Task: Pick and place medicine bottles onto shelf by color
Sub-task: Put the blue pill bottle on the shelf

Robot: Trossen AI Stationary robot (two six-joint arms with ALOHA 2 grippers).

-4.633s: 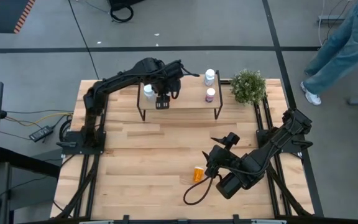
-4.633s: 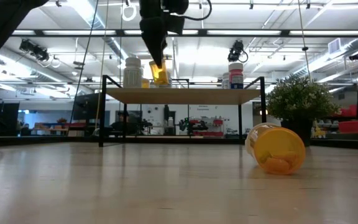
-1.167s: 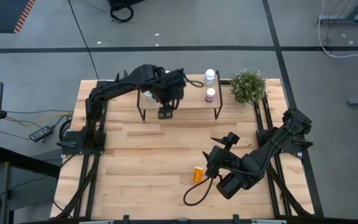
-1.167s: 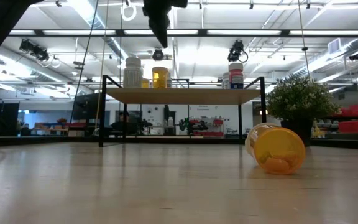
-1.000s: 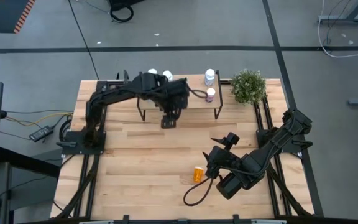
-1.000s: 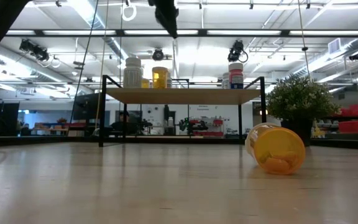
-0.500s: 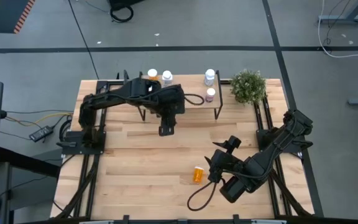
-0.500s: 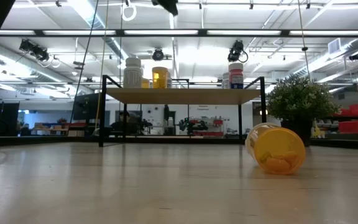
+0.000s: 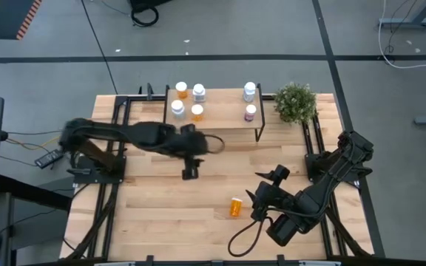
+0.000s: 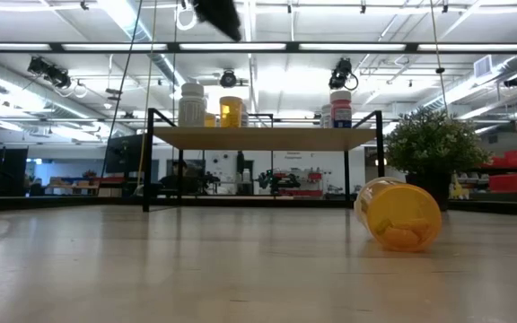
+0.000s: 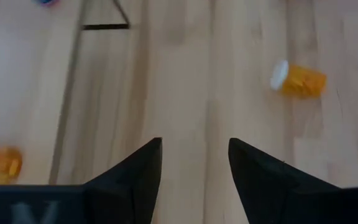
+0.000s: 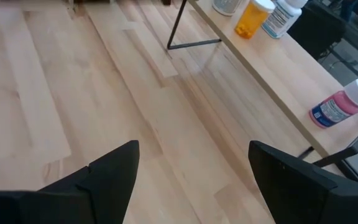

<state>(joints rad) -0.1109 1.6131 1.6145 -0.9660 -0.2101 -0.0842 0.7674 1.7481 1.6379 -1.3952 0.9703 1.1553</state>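
So we've got six bottles standing on the shelf (image 9: 220,118) at the desk's (image 9: 154,214) far edge: two orange ones (image 9: 182,90) and two white ones (image 9: 177,108) bunched at its left end, then a white one (image 9: 250,91) and a pinkish one (image 9: 251,112) at its right end. One orange bottle (image 9: 236,207) lies on its side near the desk's front edge, right of center, cap pointing toward the far edge.

The left gripper (image 9: 189,172) hangs above the middle of the desk, fingers spread and empty, and its wrist view already has the fallen bottle ahead of it. The right gripper (image 9: 261,208) hangs well above the desk, off to that bottle's right-hand side, fingers also spread wide, holding nothing.

We'd guess the step in hand is picking up that last orange bottle. To do it well, we'd come down with the fingers across the body, not the cap end (it's a cylinder on its side, so a nudge along the wrong axis will probably roll it). Only one arm should go in, since both are near it.

Room-wise it's fine: open wood all around the bottle, nothing between it and the shelf. The tight spots are the shelf's left end, where four bottles already crowd together, and the potted plant (image 9: 295,102) at the far right corner.
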